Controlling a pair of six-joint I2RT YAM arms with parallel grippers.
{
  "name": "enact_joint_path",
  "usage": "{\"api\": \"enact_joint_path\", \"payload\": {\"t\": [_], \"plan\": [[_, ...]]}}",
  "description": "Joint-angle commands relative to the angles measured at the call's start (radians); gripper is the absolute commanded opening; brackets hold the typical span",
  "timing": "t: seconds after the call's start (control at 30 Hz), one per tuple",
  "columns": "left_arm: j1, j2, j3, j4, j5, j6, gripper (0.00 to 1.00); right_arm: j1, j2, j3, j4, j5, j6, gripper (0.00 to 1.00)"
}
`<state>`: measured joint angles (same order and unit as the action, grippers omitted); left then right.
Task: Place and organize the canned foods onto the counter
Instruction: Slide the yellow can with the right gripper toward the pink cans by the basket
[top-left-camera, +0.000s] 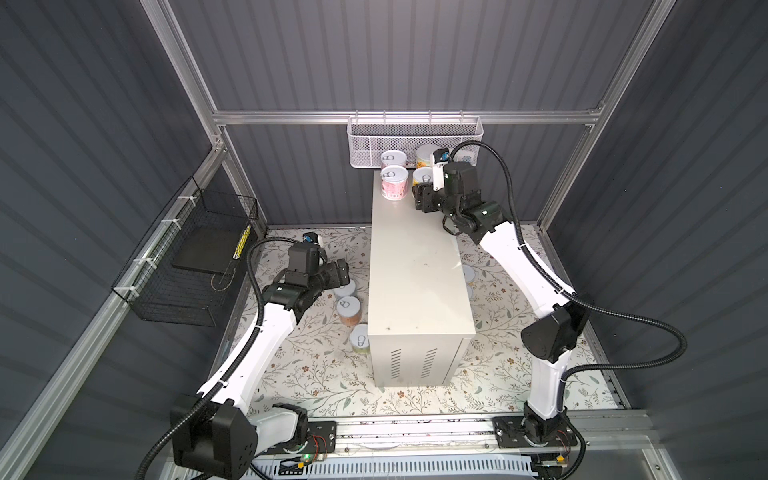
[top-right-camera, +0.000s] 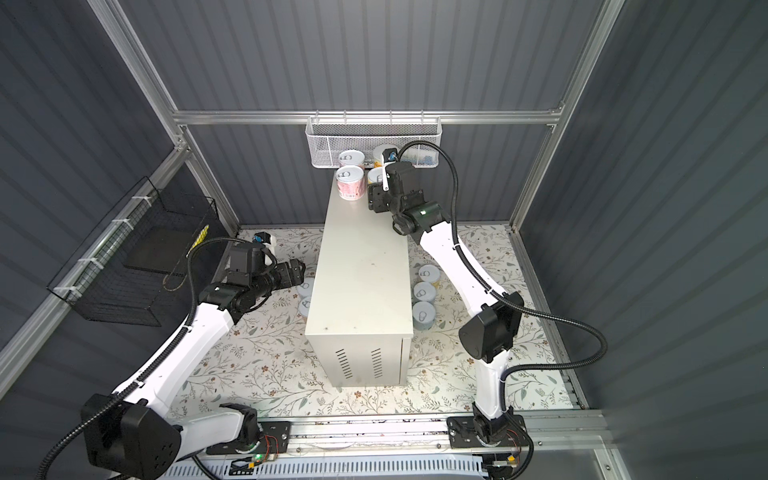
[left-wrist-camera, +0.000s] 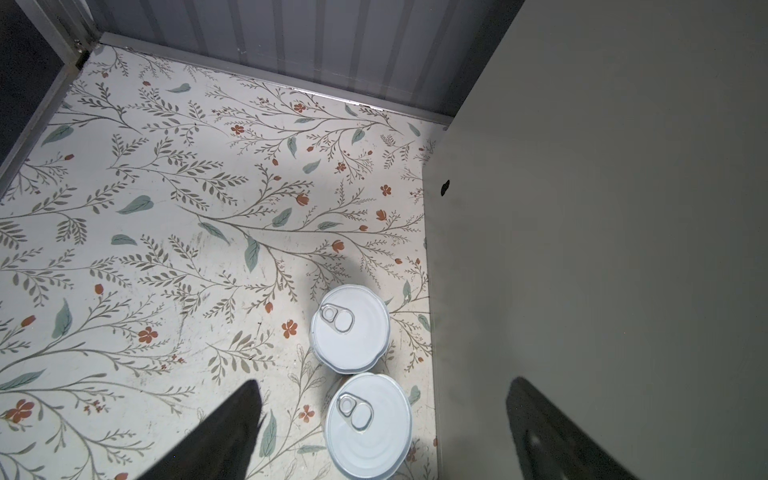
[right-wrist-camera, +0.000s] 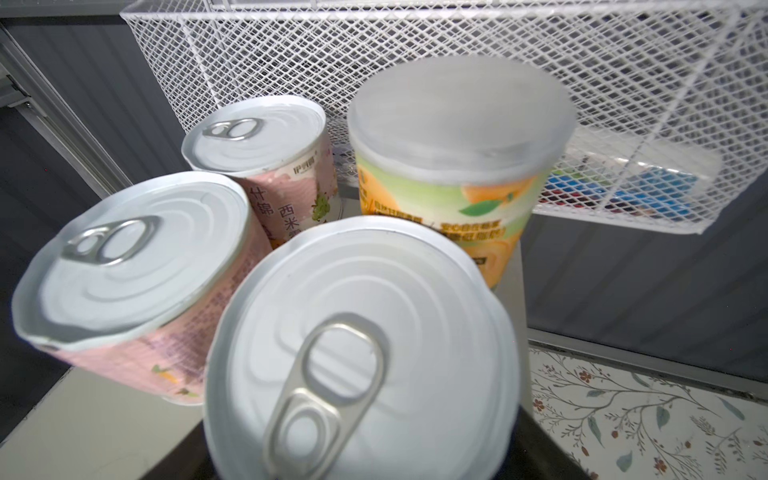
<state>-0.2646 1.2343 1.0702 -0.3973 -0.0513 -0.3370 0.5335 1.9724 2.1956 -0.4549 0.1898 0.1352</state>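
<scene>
The counter is a tall cream metal box in the middle. At its far end stand two pink cans and an orange-and-green can. My right gripper is shut on a fourth can beside them, over the counter's far right corner. My left gripper hangs open above cans standing on the floral floor against the counter's left side. One of its fingers shows against the counter's side wall. More cans stand on the floor right of the counter.
A white mesh basket hangs on the back rail just behind the cans on the counter, with something blue inside. A black wire basket hangs on the left wall. The counter's top is bare from the middle to the near end.
</scene>
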Motion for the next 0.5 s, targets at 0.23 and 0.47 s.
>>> {"api": "enact_joint_path", "payload": {"t": [0.23, 0.47], "plan": [[0.008, 0.015, 0.007, 0.017, 0.009, 0.001, 0.93, -0.011, -0.001, 0.025, -0.003, 0.009, 0.011, 0.83], [0.008, 0.012, 0.009, 0.016, 0.012, 0.0, 0.94, -0.008, -0.02, 0.024, -0.021, -0.006, 0.011, 0.99]]}}
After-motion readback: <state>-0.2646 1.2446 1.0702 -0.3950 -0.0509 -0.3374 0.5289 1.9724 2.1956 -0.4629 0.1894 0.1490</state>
